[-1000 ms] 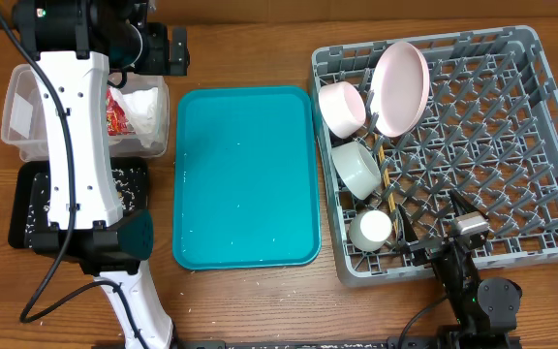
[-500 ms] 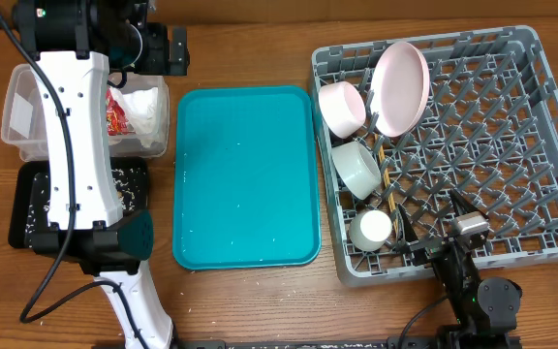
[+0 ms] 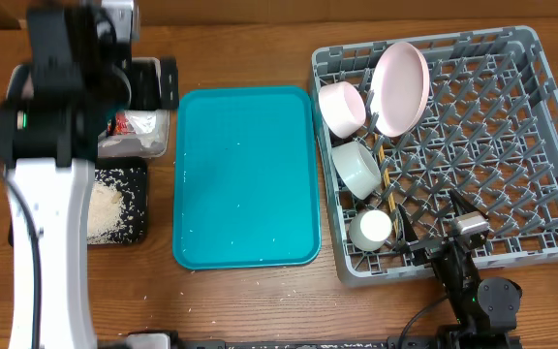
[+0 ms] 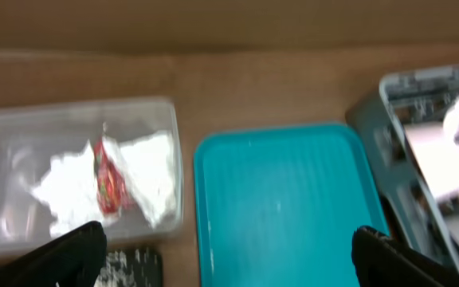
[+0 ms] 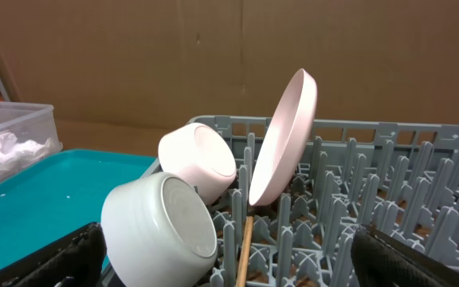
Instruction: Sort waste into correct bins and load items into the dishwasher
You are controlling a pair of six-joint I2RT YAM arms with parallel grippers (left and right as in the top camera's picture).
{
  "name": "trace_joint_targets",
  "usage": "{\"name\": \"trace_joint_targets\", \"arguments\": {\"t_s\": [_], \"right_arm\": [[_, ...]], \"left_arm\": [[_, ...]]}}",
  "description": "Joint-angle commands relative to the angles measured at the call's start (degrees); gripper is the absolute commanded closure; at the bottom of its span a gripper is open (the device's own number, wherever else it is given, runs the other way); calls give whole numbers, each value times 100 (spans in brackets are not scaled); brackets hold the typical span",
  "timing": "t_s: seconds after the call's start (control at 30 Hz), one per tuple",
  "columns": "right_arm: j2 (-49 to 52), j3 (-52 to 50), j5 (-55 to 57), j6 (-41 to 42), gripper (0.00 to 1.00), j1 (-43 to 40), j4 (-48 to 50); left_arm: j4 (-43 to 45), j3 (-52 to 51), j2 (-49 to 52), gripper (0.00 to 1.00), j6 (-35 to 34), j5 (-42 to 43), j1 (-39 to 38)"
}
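Note:
The clear tub (image 4: 70, 171) holds white napkins (image 4: 146, 171) and the red wrapper (image 4: 110, 179). It is partly hidden under my left arm in the overhead view (image 3: 148, 126). The black tray (image 3: 124, 208) holds rice (image 3: 103, 202). My left gripper (image 4: 229, 263) is open and empty, high above the gap between the tub and the teal tray; overhead it shows by the tub's right edge (image 3: 160, 85). The dish rack (image 3: 511, 126) holds the plate (image 3: 400, 87), pink bowl (image 3: 342, 109), grey-green bowl (image 3: 358, 167), white cup (image 3: 371, 229) and chopsticks (image 3: 387, 179). My right gripper (image 5: 229, 263) is open and empty, low in the rack's front part (image 3: 437, 223).
A large teal tray (image 3: 245, 174) lies between the bins and the rack, with a few specks on it. A brown cardboard wall stands behind the table. The rack's right half holds only pegs.
My left arm has swung and shows blurred. Its gripper has shifted a little toward the table's front. The black tray with its rice pile is now partly uncovered. The right arm has not moved.

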Motion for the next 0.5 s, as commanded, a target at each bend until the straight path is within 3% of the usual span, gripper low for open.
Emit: {"name": "trace_joint_targets", "arguments": {"t_s": [0.0, 0.13, 0.27, 0.47], "right_arm": [[-57, -61, -26, 15, 0, -20, 37], [-57, -61, -26, 15, 0, -20, 37], [-57, -61, -26, 15, 0, -20, 37], [-57, -61, -26, 15, 0, -20, 37]], "left_arm": [[1141, -1945, -1167, 0, 90, 55, -11], [2518, -3770, -2400, 0, 90, 57, -11], [4647, -5949, -3923, 0, 120, 0, -11], [6428, -7971, -5261, 0, 111, 61, -11]]}}
